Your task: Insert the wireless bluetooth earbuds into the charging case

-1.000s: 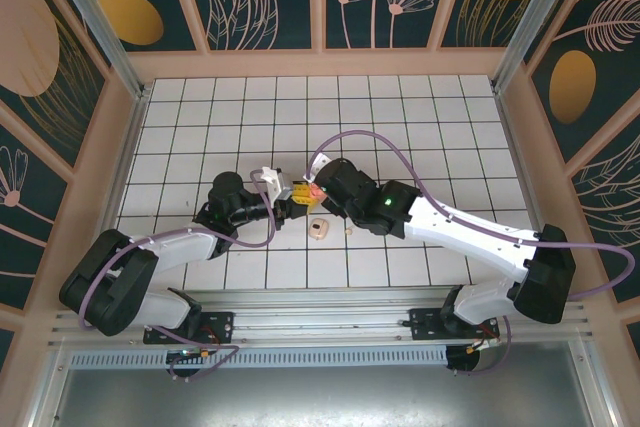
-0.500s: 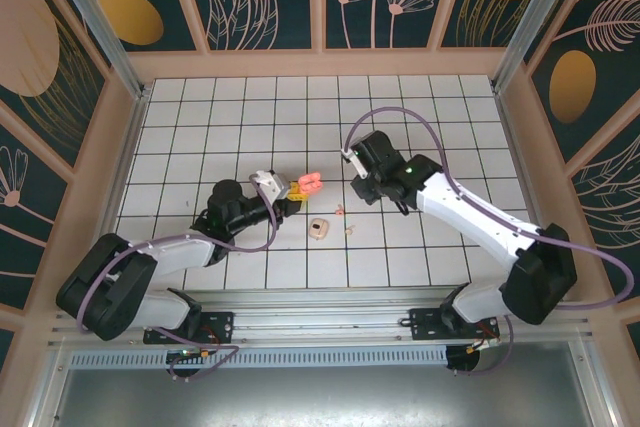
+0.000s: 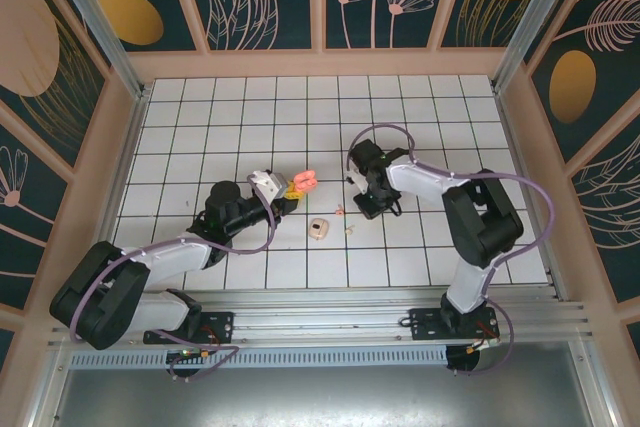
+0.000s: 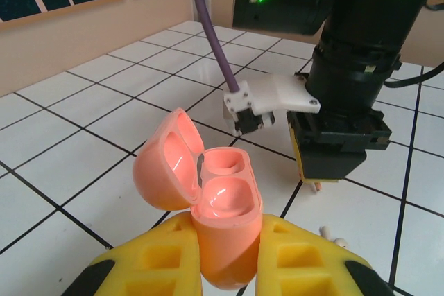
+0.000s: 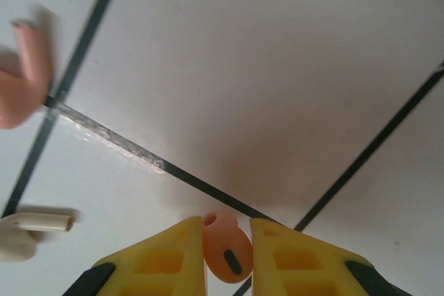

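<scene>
My left gripper (image 4: 225, 261) is shut on an open salmon-pink charging case (image 4: 222, 206), lid tipped left and both wells empty; from above the case (image 3: 303, 181) sits at centre-left. My right gripper (image 5: 227, 240) is shut on a salmon-pink earbud (image 5: 225, 247) just over the tiles; it is seen from above as the right gripper (image 3: 368, 209), right of the case, and as the right gripper (image 4: 316, 184) beyond it. A second pink earbud (image 5: 24, 74) and a cream earbud (image 5: 28, 230) lie loose on the floor.
A cream pebble-shaped case (image 3: 319, 229) rests on the tiles below the pink case. The loose pink earbud (image 3: 340, 212) and cream earbud (image 3: 349, 228) lie between it and the right gripper. Wooden walls (image 3: 320, 65) ring the white tiled floor.
My right gripper has pulled away from the pink case, swung right, then come down to the tiles beside the loose earbuds. The left gripper has shifted slightly with the case.
</scene>
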